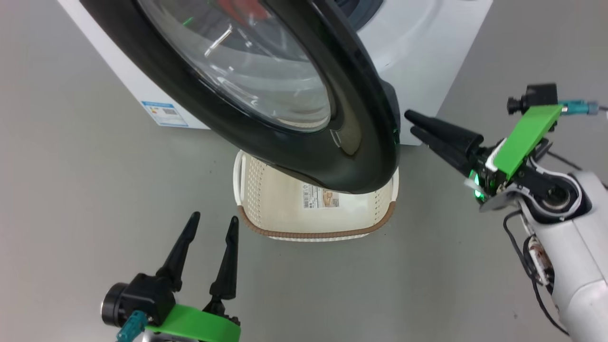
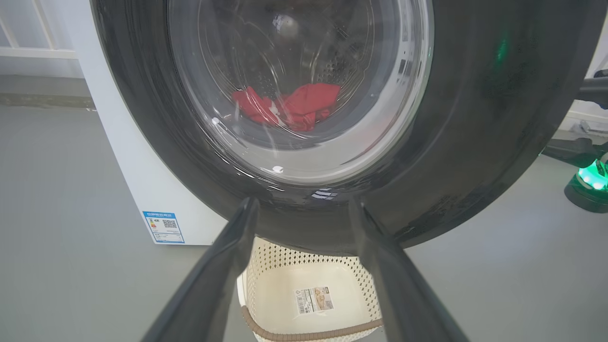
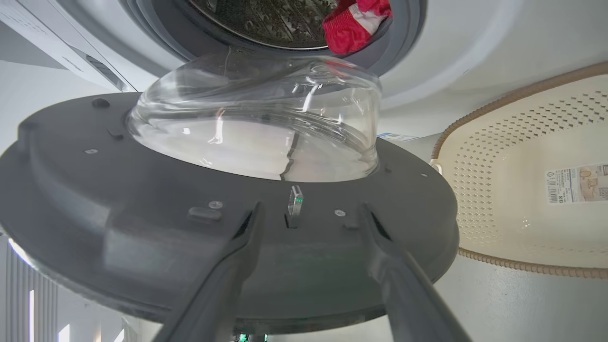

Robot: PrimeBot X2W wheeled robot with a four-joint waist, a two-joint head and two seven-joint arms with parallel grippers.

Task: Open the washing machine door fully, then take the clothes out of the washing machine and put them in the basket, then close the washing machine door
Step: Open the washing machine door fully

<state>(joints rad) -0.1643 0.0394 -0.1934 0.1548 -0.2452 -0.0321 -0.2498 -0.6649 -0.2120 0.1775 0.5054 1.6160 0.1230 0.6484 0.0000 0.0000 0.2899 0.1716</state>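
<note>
Washing machine door (image 1: 361, 142) part-open, hanging over basket (image 1: 313, 233). Rigid, hinged, glossy rim likely slick: push its inner face near the free edge. Clothes (image 3: 354, 23) at drum lip, soft, light: pinch a fold. Right gripper (image 1: 409, 121) beside door edge, left gripper (image 1: 214, 217) low: both fingers apart, empty.

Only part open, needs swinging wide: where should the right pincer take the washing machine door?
Probably the door at its black rim by the latch, from the inner side facing the right pincer: thin edge there; the glass bowl bulges.
</note>
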